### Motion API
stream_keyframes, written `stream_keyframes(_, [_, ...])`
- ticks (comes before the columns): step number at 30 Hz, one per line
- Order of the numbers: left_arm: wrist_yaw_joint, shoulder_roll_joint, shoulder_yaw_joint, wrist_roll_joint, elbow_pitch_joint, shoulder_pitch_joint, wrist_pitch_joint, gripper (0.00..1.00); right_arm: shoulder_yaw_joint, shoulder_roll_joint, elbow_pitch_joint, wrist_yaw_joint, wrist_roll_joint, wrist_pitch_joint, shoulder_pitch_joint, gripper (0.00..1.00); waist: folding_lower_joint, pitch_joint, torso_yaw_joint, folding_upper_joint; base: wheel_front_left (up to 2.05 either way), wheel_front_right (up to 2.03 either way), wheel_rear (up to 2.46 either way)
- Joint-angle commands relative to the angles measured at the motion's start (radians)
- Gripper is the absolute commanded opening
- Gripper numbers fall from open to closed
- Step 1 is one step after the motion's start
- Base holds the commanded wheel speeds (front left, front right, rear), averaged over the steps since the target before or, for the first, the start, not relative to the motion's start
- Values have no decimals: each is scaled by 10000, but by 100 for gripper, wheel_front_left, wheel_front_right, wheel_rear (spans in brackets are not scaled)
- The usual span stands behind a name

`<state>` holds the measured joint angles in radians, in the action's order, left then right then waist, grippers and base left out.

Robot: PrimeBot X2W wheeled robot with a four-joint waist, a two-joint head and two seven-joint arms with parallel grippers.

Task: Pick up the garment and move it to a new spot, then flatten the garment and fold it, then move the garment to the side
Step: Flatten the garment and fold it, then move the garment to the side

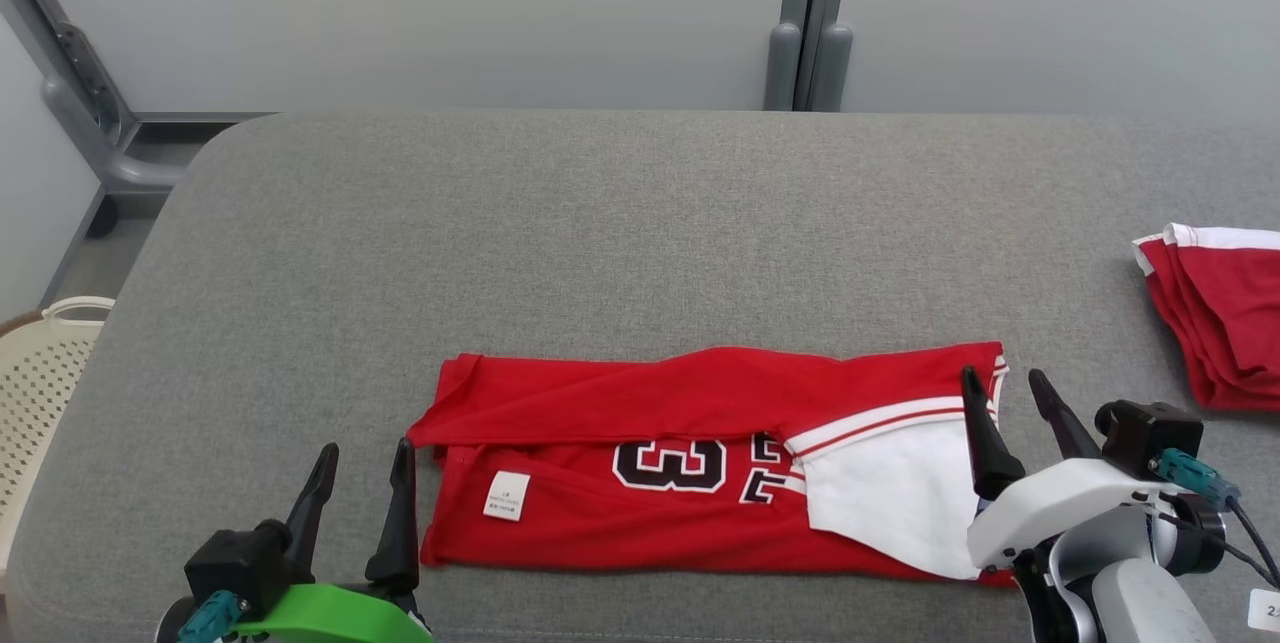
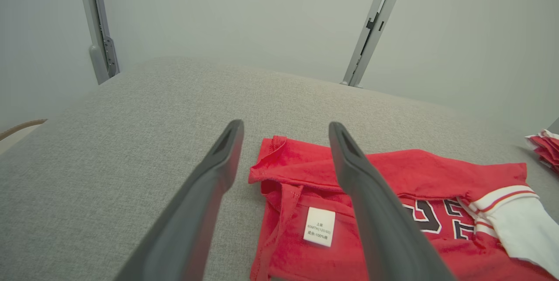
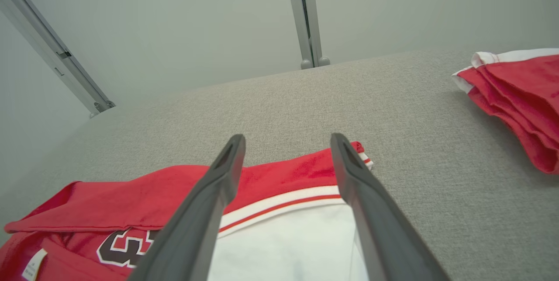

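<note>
– Garment (image 1: 650, 393) position?
– I read it folded on the table (image 1: 600, 223): right edge between the right gripper's (image 1: 1002, 378) wide-open jaws, left edge just beside the left gripper (image 1: 367, 448), jaws also wide, holding nothing.

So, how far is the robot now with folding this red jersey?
Looks done: the red number-printed jersey lies flattened on the grey fabric table, its far edge folded over toward the robot. In hand: nothing is gripped; the left gripper and right gripper stand open at its two ends. Left: finish the folding, then move it aside, possibly near the folded red-and-white garment pile at the right.
</note>
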<state>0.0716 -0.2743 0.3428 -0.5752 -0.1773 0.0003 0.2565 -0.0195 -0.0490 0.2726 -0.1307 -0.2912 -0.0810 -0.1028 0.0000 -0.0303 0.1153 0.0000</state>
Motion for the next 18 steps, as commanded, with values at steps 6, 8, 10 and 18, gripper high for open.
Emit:
stream_keyframes(6, [90,-39,63,45,3,4,-11,100,-139,-35,-167,1,195,232,170,100,0,-3,45,0,0,0,0])
stream_keyframes(8, [91,-29,71,7,20,-8,-27,100,-243,-39,-247,1,280,377,178,100,0,-6,68,0,0,0,0])
stream_keyframes(10, [91,-37,79,-33,25,11,-26,100,-503,-42,-346,1,370,559,194,100,0,-5,92,0,0,0,0])
stream_keyframes(18, [-22,-67,108,-76,-90,-24,-18,100,-1994,-34,-536,1,1076,3276,264,100,0,3,204,0,0,0,0])
